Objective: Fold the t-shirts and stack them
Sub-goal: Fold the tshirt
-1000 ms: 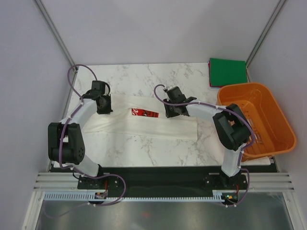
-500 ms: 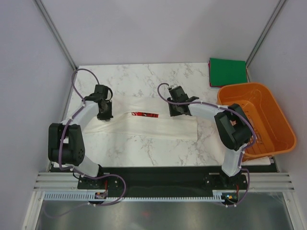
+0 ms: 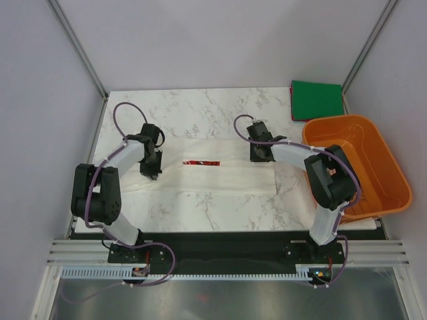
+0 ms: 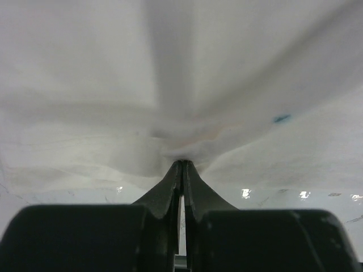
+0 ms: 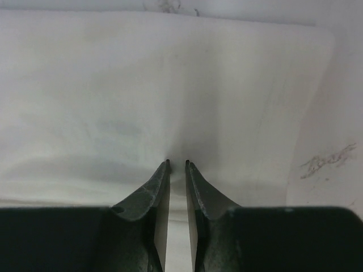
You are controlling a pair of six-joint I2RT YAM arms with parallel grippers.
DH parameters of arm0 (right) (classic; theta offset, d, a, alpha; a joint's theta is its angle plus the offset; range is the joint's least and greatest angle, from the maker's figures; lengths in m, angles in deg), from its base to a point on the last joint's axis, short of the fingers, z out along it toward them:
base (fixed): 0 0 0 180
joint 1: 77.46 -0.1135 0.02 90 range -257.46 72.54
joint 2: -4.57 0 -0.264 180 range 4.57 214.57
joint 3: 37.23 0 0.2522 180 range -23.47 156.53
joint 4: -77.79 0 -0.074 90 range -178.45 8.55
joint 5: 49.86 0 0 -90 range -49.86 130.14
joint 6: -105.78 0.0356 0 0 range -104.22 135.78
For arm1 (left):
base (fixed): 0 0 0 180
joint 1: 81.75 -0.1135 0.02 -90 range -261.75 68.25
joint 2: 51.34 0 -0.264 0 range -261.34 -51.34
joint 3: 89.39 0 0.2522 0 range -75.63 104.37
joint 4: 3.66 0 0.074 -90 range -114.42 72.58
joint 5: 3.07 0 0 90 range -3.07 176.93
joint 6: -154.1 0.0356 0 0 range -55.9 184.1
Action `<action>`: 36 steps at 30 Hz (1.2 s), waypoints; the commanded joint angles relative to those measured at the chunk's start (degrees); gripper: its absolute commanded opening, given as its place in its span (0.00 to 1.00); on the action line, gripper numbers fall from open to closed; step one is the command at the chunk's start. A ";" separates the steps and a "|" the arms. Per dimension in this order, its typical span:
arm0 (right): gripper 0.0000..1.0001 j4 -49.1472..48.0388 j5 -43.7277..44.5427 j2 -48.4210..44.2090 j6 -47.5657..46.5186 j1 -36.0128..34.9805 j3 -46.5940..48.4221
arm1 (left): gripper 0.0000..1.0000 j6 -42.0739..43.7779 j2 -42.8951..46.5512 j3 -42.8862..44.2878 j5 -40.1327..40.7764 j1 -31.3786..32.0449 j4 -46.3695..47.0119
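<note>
The white t-shirt [image 3: 220, 177] lies in a long band across the marble table [image 3: 200, 113], only a thin strip of its red print [image 3: 201, 163] showing. My left gripper [image 3: 153, 172] is at the band's left end. In the left wrist view it [image 4: 182, 162] is shut on a bunched pinch of the white cloth [image 4: 170, 85]. My right gripper [image 3: 259, 155] is at the band's far right. Its jaws [image 5: 178, 162] stand a narrow gap apart with the white cloth [image 5: 142, 85] under the tips, not yet pinched. The dark green t-shirt [image 3: 316, 100] lies folded square at the back right corner.
An orange slatted basket [image 3: 373, 193] stands at the right edge of the table, close to the right arm's elbow [image 3: 330, 177]. Grey walls close in the back and both sides. Bare marble [image 5: 329, 158] shows just right of the shirt's end.
The right gripper has moved right, the left nearer. The white shirt has narrowed into a band, and its red print has shrunk to a thin strip.
</note>
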 commanded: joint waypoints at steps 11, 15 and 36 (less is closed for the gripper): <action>0.18 3.80 6.21 -7.61 3.63 3.40 -4.26 | 0.09 -4.11 -5.66 1.53 3.33 1.55 -5.45; 0.17 5.12 6.57 -10.69 2.14 3.67 -2.68 | 0.26 -4.90 -5.14 1.71 4.12 1.46 -5.80; 0.11 3.10 9.64 -8.77 2.23 4.28 -9.62 | 0.54 -11.05 -4.43 16.73 0.62 -2.31 -6.41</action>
